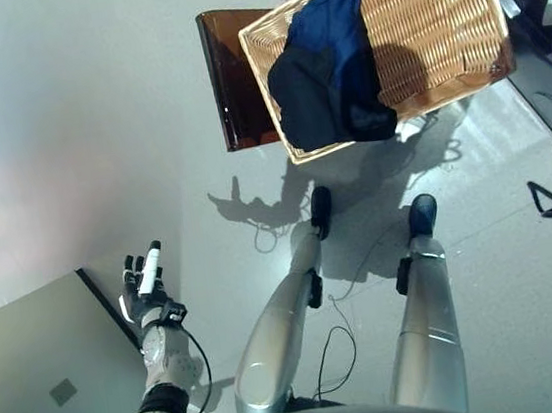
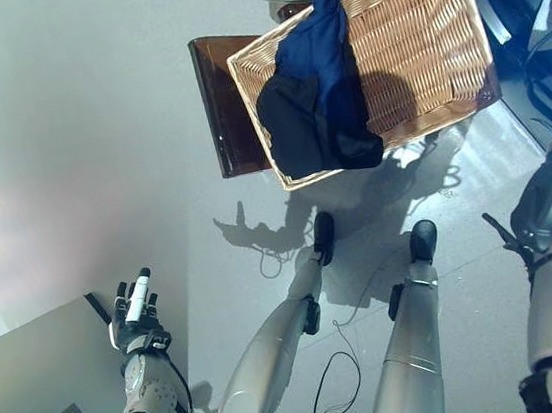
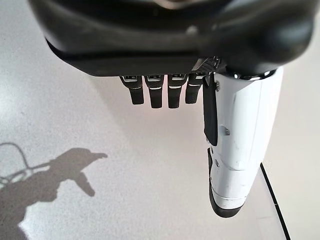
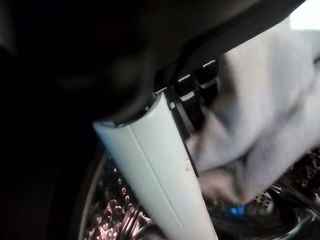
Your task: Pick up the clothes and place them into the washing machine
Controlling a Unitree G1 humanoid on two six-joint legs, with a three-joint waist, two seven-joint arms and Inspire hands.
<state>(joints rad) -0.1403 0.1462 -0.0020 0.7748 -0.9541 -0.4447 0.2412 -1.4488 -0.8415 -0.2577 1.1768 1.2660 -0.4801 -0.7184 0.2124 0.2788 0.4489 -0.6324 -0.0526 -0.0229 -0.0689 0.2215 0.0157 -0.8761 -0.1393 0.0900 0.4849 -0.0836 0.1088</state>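
Observation:
Dark blue and black clothes (image 1: 328, 59) hang over the near rim of a wicker basket (image 1: 435, 26). My left hand (image 1: 144, 283) hovers low at the left over the floor, its fingers (image 3: 155, 92) straight and nothing in it. My right hand (image 4: 155, 165) does not show in the eye views; its arm reaches toward the washing machine (image 2: 508, 7) at the upper right. In the right wrist view the thumb is straight. A light grey cloth (image 4: 260, 115) lies just past the fingers (image 4: 192, 85), above the perforated metal drum (image 4: 115, 215).
The basket rests on a brown stand (image 1: 230, 81). A grey panel (image 1: 45, 376) with a dark edge lies at the lower left, right beside my left hand. Pale floor (image 1: 67, 141) spreads across the left half.

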